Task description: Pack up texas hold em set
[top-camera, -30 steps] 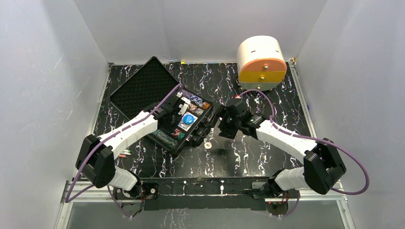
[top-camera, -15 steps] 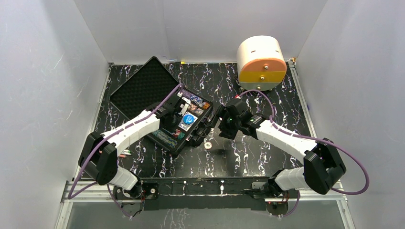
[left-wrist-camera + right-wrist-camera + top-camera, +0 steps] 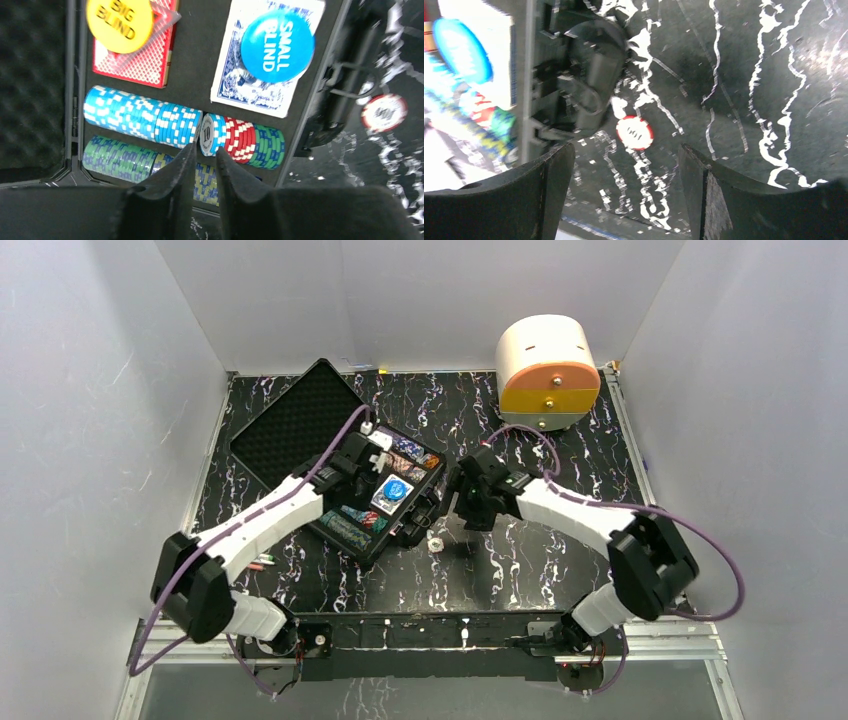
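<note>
**Open poker case on a marbled worktop, one chip lying loose**

The worktop (image 3: 560, 570) is black with white marble veining. Plain white walls close it in at the back and on both sides, and a metal rail runs along the near edge where the arm bases are bolted. A white-and-orange drawer box (image 3: 547, 370) stands at the far right corner. Two pens (image 3: 262, 561) lie near the left edge.

The black case (image 3: 425, 502) sits left of centre, with its foam-lined lid (image 3: 295, 425) folded back toward the far left. Inside lie rows of chips (image 3: 142, 117), a red deck (image 3: 135, 67) under a yellow "BIG BLIND" disc (image 3: 119, 20), and a blue deck (image 3: 250, 87) under a blue "SMALL BLIND" disc (image 3: 277, 45). One red-and-white chip (image 3: 634, 133) lies on the worktop just beside the case's latch side.

The left claw (image 3: 204, 155) hangs over the chip rows. Its fingers are drawn almost together, with only a thin slit between them and nothing seen pinched. The right claw (image 3: 624, 150) is spread wide above the loose chip, empty and touching nothing.
</note>
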{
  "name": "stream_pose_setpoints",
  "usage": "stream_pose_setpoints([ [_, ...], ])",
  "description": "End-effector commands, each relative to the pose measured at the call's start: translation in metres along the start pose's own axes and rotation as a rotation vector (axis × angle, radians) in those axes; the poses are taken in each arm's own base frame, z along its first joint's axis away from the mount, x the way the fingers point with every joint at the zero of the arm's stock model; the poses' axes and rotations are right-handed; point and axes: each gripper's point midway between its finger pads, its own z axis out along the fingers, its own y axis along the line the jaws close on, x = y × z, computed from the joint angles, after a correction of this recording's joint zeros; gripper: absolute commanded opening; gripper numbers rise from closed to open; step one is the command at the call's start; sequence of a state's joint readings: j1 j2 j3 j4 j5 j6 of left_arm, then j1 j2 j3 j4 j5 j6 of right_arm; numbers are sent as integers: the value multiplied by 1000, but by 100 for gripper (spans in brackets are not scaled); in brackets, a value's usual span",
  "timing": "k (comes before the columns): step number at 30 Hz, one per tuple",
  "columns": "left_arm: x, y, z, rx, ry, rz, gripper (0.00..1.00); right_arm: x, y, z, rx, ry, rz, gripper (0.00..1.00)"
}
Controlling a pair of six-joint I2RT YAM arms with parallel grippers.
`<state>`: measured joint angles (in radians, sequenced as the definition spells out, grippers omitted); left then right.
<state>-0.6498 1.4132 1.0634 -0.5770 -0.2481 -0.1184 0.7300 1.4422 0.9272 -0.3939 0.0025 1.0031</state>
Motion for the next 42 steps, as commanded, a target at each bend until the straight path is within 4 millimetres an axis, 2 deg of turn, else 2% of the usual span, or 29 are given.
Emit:
stream_pose_setpoints([
  [1, -51, 13, -51, -8, -274, -166, 26, 1, -7, 8, 141, 9, -193, 83],
  [5, -72, 27, -88, -15, -469, -265, 38, 11, 0, 20, 229, 22, -317, 83],
  [9, -81, 43, -118, -39, -606, -334, 49, 20, 7, 28, 277, 31, -393, 79],
  [10, -81, 46, -125, -44, -634, -348, 52, 25, 5, 35, 298, 47, -411, 78],
  [16, -82, 66, -155, -80, -762, -437, 68, 40, 6, 50, 327, 102, -482, 73],
  [19, -80, 72, -164, -92, -804, -471, 71, 44, 6, 56, 338, 117, -502, 71],
  [25, -77, 76, -167, -107, -811, -485, 73, 49, -6, 62, 380, 141, -505, 63],
  [31, -76, 75, -164, -109, -792, -484, 74, 56, -14, 65, 396, 171, -491, 48],
  [38, -74, 70, -155, -95, -762, -487, 77, 48, -15, 54, 400, 103, -447, 45],
  [40, -74, 63, -149, -69, -741, -472, 82, 41, -9, 46, 376, 59, -426, 46],
  [42, -70, 49, -136, -9, -696, -455, 98, 35, -9, 39, 363, 19, -407, 46],
])
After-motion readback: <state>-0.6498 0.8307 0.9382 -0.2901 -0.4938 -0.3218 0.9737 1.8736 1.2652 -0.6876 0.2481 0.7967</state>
